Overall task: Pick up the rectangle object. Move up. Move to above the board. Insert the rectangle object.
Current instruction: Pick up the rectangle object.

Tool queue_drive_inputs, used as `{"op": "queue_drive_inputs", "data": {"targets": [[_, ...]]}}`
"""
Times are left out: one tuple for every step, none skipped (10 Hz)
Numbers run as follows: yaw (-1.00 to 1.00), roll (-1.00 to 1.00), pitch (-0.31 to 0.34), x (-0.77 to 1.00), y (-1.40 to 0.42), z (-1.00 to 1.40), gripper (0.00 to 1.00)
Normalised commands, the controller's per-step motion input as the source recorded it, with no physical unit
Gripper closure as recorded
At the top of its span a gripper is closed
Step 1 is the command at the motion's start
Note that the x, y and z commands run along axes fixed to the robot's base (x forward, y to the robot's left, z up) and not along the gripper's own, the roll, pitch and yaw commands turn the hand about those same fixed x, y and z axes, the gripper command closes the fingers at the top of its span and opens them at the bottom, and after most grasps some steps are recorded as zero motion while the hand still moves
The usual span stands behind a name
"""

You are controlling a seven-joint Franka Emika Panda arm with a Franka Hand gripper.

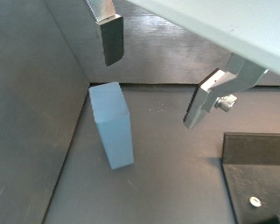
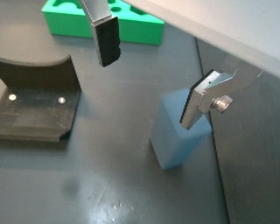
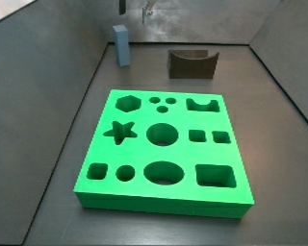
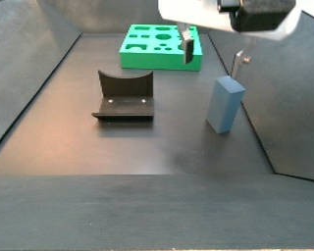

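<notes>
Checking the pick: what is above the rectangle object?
The open gripper hangs above the rectangle object, fingers apart and not touching it. Its top face is bare; its underside on the floor is hidden.

Dark grey floor (image 4: 146,147); sloped grey walls (image 4: 42,59) around it.

Light steel-blue rectangle object (image 4: 226,104), bright-green board (image 3: 165,145), dark fixture (image 4: 125,95), silver-fingered hand (image 2: 154,71).

Two wrist cameras looking down close; two side cameras facing each other along the table.

Both wrist views are peering past the gripper (image 1: 154,74) at the rectangle object (image 1: 112,124). A side view is looking over the board (image 3: 164,149) toward the fixture (image 3: 192,63); its opposite is sharing both.
</notes>
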Motion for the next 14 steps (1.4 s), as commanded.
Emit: {"op": "queue_drive_inputs", "data": {"targets": [[-0.37,0.28,0.136,-0.22,0.29,-0.26,0.0],[-0.6,0.19,0.089,-0.27,0.12,-0.23,0.0],[-0.57,0.13,0.056,-0.21,0.17,-0.15,0.0],[-0.57,0.11,0.046,-0.14,0.11,-0.07,0.0],[-0.57,0.02,0.001,-0.07,0.04,0.0,0.0],[-0.59,0.01,0.0,-0.13,0.0,-0.04,0.0],[-0.57,0.0,-0.026,-0.13,-0.04,-0.15,0.0],[-0.49,0.0,-0.056,-0.05,-0.08,-0.17,0.0],[-0.48,0.0,-0.036,-0.09,-0.07,-0.19,0.0],[-0.43,0.0,-0.01,-0.08,-0.01,-0.13,0.0],[-0.44,0.0,-0.003,-0.05,-0.01,-0.12,0.0],[-0.43,0.01,0.0,0.0,0.0,-0.15,0.0],[-0.39,0.0,-0.006,0.0,0.0,-0.22,0.0],[-0.35,0.06,0.0,0.0,0.0,-0.27,0.0]]}}
